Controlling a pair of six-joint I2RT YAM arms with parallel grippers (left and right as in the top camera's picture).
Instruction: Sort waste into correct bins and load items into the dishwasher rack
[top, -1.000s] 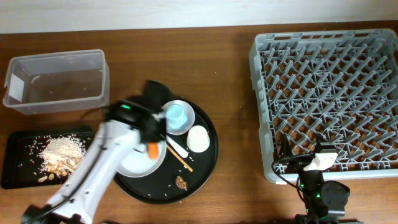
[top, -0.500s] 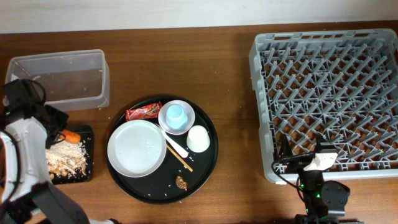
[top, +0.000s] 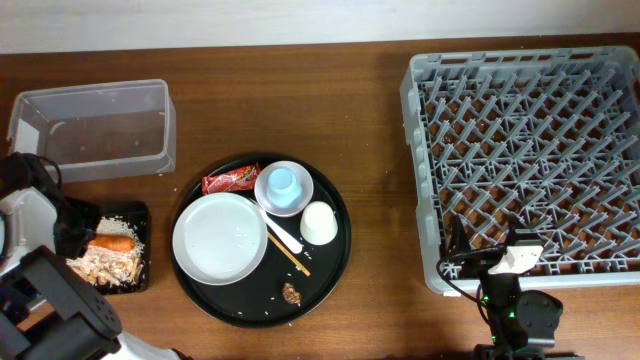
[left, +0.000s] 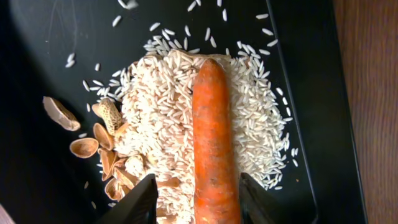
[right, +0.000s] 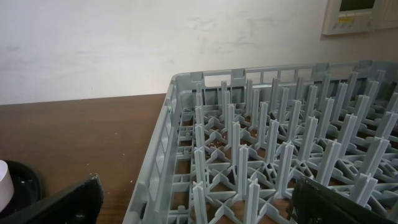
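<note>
The orange carrot (left: 214, 143) lies on a heap of pale rice (left: 155, 118) in the flat black tray (left: 305, 93); it also shows in the overhead view (top: 112, 243). My left gripper (left: 198, 194) is open, with its fingers on either side of the carrot's near end, low over the tray (top: 138, 213). My right gripper (right: 199, 202) is open and empty at the front edge of the grey dishwasher rack (top: 530, 150). The clear tub (top: 95, 130) stands behind the black tray. The red wrapper (top: 230, 180), white plate (top: 220, 238), light-blue cup (top: 284, 183), white cup (top: 319, 222) and white fork (top: 283, 236) sit on the round tray.
The round black tray (top: 335, 265) lies mid-table and holds brown food bits (top: 291, 293). The light-blue cup stands in a white bowl (top: 268, 196). Nut shells (left: 93, 134) lie beside the rice. The rack's pegs (right: 249, 143) fill the lower right of the right wrist view.
My left arm has swung from the round tray to the far left with the carrot. The carrot now lies on the rice and the jaws are open. The right arm has not moved.
</note>
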